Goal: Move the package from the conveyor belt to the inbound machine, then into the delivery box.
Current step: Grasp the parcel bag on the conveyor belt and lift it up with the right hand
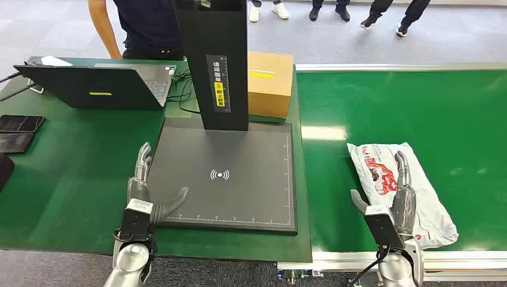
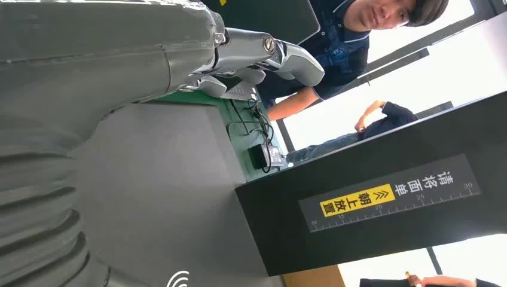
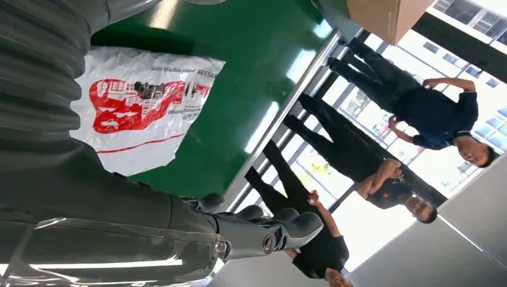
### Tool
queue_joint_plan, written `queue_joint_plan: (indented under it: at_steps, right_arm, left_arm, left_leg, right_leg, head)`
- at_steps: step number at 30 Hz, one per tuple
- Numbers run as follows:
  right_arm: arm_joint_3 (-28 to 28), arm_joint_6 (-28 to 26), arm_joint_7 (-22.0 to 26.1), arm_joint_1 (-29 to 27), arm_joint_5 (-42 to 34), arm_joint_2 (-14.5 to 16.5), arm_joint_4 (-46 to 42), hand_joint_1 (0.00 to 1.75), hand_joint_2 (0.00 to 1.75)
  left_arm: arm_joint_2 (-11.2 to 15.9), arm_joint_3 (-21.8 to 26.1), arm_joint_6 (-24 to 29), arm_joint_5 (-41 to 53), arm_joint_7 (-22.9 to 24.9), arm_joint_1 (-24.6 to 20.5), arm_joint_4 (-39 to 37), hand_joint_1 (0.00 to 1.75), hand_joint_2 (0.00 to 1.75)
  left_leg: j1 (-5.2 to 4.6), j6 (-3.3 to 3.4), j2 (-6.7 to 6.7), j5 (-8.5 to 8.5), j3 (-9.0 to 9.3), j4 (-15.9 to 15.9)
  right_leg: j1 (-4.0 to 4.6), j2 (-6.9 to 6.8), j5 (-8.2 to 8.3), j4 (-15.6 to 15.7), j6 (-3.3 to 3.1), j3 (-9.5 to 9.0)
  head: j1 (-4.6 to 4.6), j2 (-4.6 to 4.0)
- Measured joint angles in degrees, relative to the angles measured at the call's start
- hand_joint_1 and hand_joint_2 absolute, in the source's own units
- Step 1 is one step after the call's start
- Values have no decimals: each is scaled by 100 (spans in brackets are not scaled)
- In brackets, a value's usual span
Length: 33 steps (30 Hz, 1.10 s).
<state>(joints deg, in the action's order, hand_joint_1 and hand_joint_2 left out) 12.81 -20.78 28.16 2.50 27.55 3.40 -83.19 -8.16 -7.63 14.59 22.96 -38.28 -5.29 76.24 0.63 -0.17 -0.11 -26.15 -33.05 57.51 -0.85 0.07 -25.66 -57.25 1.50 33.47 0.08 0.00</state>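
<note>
- green belt runs across the right side of my head view, with the conveyor belt (image 1: 418,107) butted against a green-topped table (image 1: 72,173) on the left.
- my package (image 1: 400,188), a white poly mailer with red print, lies flat on the belt near its front edge, well apart from the inbound machine.
- my right hand (image 1: 402,200) hangs over the mailer with fingers spread, holding nothing; i can't tell if it touches the bag yet.
- my left hand (image 1: 146,194) sits at the left edge of the scanner plate (image 1: 239,173), fingers apart and empty, thumb lying over the plate's rim.
- risk as i judge it: the mailer is thin, slick and flat, so my fingers could skid over it or pinch only a fold, and the bag could slip out on the way across.
- the black column (image 1: 218,60) of the machine stands over the plate; swinging the bag in high could clip it.
- my left thumb on the plate could get under the bag when it lands.
- behind the plate sit a cardboard box (image 1: 270,84), a laptop (image 1: 101,84) with cables, and dark phones (image 1: 18,131) at the table's left edge.
- a person stands behind the laptop, others beyond the belt on grey floor.
</note>
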Motion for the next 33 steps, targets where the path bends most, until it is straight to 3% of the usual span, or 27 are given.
queue_joint_plan:
  at_steps: [18,33]
  right_arm:
    - [627,-204,-161,379,367,-89,770,0,175]
    - [1330,-235,-370,801,622,-294,2081,0,175]
  left_arm:
    - [8,2,9,-38,-56,0,-33,0,175]
    - [8,2,-26,-14,-33,-14,-33,0,175]
  left_leg:
    - [0,0,0,0,0,0]
    - [0,0,0,0,1,1]
  right_leg:
    - [0,0,0,0,0,0]
    - [-2,0,1,0,1,1]
  head:
    - [-1,0]
    - [-1,0]
